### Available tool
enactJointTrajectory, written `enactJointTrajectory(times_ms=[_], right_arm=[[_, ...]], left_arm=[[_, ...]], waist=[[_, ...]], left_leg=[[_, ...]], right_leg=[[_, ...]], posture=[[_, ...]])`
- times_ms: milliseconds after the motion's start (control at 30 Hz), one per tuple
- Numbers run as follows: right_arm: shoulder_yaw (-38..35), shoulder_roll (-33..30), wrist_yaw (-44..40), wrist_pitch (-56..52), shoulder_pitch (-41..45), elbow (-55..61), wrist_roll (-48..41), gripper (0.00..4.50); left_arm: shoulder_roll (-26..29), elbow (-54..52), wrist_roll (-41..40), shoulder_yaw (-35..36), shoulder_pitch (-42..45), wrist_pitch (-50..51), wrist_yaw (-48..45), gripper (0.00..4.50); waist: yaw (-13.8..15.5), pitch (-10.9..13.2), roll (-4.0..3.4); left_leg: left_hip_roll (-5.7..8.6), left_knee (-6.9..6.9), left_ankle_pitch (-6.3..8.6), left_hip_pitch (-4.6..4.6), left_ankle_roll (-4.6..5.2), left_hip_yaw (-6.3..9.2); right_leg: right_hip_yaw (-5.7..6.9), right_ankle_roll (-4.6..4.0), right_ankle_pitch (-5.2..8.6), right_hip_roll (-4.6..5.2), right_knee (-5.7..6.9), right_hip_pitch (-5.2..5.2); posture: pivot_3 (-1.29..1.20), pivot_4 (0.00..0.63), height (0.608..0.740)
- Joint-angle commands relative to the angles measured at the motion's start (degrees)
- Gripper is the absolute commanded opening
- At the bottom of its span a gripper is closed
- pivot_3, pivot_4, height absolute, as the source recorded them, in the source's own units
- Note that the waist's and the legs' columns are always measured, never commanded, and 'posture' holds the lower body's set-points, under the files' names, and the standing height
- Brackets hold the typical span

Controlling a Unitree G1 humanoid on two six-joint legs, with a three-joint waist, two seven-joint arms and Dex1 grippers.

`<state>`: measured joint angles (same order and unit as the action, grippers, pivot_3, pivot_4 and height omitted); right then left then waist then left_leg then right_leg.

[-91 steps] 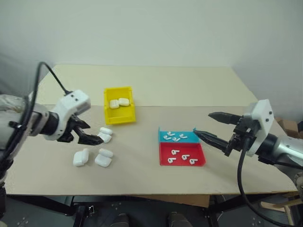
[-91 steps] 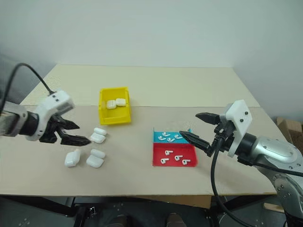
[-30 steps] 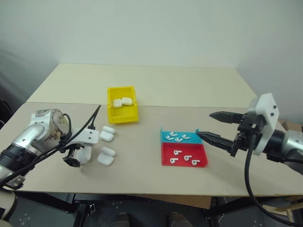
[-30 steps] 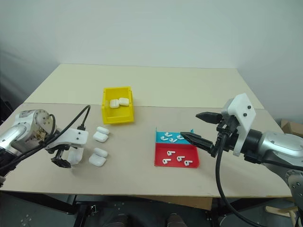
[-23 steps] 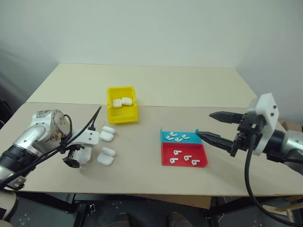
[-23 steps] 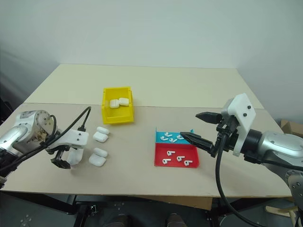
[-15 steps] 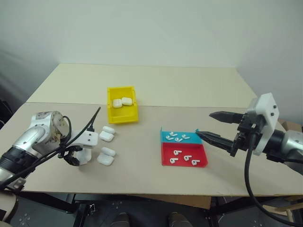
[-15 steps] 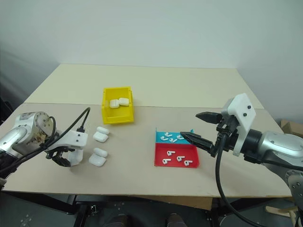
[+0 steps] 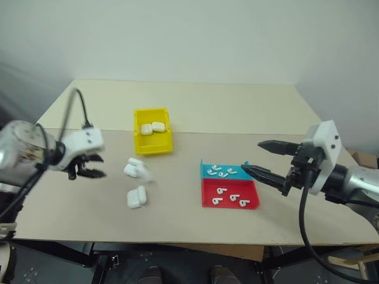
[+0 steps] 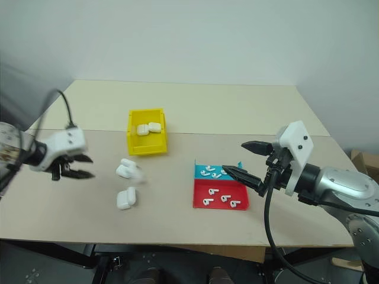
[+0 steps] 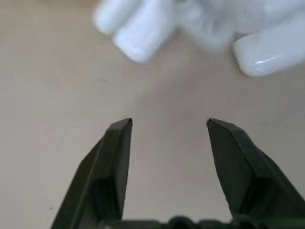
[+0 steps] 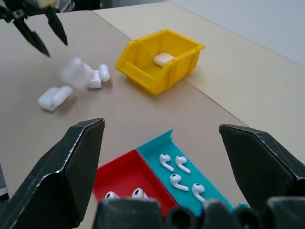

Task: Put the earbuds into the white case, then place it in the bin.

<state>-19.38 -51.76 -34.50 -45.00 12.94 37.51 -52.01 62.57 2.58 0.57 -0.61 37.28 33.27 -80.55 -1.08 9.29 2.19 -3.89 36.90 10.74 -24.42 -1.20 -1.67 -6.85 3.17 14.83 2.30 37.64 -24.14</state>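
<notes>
Several tiny white earbuds lie in the teal tray (image 9: pixel 220 171) and the red tray (image 9: pixel 231 198). White cases lie left of centre: a small cluster (image 9: pixel 132 168), a blurred one (image 9: pixel 145 173) beside it, and another (image 9: pixel 137 197) nearer the front. The yellow bin (image 9: pixel 149 144) stands behind them with two cases (image 9: pixel 153 127) inside. My left gripper (image 9: pixel 103 166) hangs open and empty above the table, left of the cases. My right gripper (image 9: pixel 251 156) is open and level, just right of the trays, holding nothing.
The two trays sit side by side right of centre, teal behind red. A seam crosses the table beneath the bin. The table's front edge runs close below the front case and the red tray.
My left gripper has moved down and sideways with nothing in it. The case beneath it is gone from that spot; a blurred one shows by the cluster. The right arm stayed.
</notes>
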Motion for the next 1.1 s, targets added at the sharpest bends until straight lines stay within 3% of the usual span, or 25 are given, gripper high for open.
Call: enactJointTrajectory(times_ms=[33, 100, 233, 433, 567, 733, 833, 900, 1000, 1100], right_arm=[[1.2, 1.6, -0.4, 4.5, 1.6, -0.9, 3.4, 4.50], [2.5, 3.0, 0.1, 5.8, 2.7, -1.6, 5.2, 4.50], [3.8, 5.2, 0.6, 6.9, 4.0, -1.8, 7.1, 4.50], [3.5, 6.4, 1.0, 7.2, 3.8, -1.2, 7.6, 4.50], [3.6, 6.7, 1.1, 7.1, 3.4, -1.0, 8.0, 4.50], [4.0, 7.9, 2.0, 6.6, 3.3, -0.5, 7.9, 4.50], [4.4, 8.4, 2.0, 6.7, 2.5, 0.1, 7.9, 4.50], [4.7, 8.8, 2.2, 6.7, 2.4, 0.2, 7.8, 4.50], [5.4, 9.5, 2.6, 6.7, 2.4, 0.4, 7.7, 4.50], [5.9, 10.2, 2.7, 6.7, 1.9, 0.9, 7.8, 4.50]], left_arm=[[-3.3, -7.7, -10.7, 14.1, -0.8, 9.2, 4.9, 2.70], [-8.2, -13.6, -15.7, 20.8, -2.1, 15.9, 10.3, 2.70], [-10.3, -19.6, -21.0, 21.9, -5.0, 21.0, 14.2, 2.70], [-7.1, -15.9, -21.8, 17.6, -4.8, 15.9, 15.0, 2.70], [-2.4, -12.1, -23.9, 14.1, -3.4, 16.6, 10.5, 2.70], [2.2, -9.9, -23.7, 15.3, -8.8, 8.7, 6.1, 2.70], [5.8, -6.2, -19.8, 17.1, -17.4, -7.0, 0.1, 2.70], [8.5, -3.8, -18.2, 15.7, -19.4, -11.5, -2.2, 2.70], [9.8, -1.3, -18.1, 13.2, -18.5, -15.1, -5.2, 3.25], [10.3, -1.8, -18.2, 9.9, -16.5, -16.9, -7.5, 4.22]], waist=[[0.0, 0.0, 0.00], [-0.1, 0.0, 0.00], [-0.4, 0.0, -0.01], [-0.5, 0.0, -0.01], [-0.7, 0.0, 0.00], [-1.6, 0.0, -0.01], [-2.1, 0.0, -0.02], [-1.9, 0.0, -0.01], [-1.3, 0.0, 0.00], [-0.9, 0.0, 0.00]], left_leg=[[-0.01, 0.00, 0.00, 0.00, 0.00, 0.00], [0.00, 0.02, 0.00, 0.01, 0.00, 0.00], [0.00, 0.03, 0.00, 0.07, 0.00, 0.03], [0.01, 0.03, 0.00, 0.12, -0.01, 0.03], [0.01, 0.01, 0.00, 0.10, -0.01, 0.03], [0.01, -0.05, 0.00, 0.10, 0.00, 0.01], [-0.01, -0.11, 0.00, 0.13, 0.00, -0.01], [-0.02, -0.15, 0.00, 0.14, 0.00, -0.02], [-0.03, -0.13, 0.00, 0.13, -0.01, -0.03], [-0.01, -0.12, 0.00, 0.12, -0.01, -0.04]], right_leg=[[0.01, 0.00, 0.00, 0.00, 0.00, 0.00], [-0.01, 0.01, 0.00, 0.00, 0.01, 0.03], [-0.01, 0.01, -0.01, -0.02, 0.10, 0.04], [-0.01, 0.00, -0.02, -0.02, 0.10, 0.07], [0.00, 0.00, -0.01, -0.02, 0.07, 0.05], [-0.02, -0.01, 0.00, -0.02, 0.04, 0.03], [-0.04, -0.07, 0.02, -0.02, 0.07, -0.01], [-0.03, -0.12, 0.04, -0.02, 0.09, -0.02], [0.00, -0.13, 0.04, -0.01, 0.05, -0.01], [0.02, -0.11, 0.05, 0.03, 0.03, 0.02]], posture=[[0.00, 0.150, 0.740], [0.00, 0.150, 0.740], [0.00, 0.150, 0.740], [0.00, 0.150, 0.740], [0.00, 0.150, 0.740], [0.00, 0.150, 0.740], [0.00, 0.150, 0.740], [0.00, 0.150, 0.740], [0.00, 0.150, 0.740], [0.00, 0.150, 0.740]])
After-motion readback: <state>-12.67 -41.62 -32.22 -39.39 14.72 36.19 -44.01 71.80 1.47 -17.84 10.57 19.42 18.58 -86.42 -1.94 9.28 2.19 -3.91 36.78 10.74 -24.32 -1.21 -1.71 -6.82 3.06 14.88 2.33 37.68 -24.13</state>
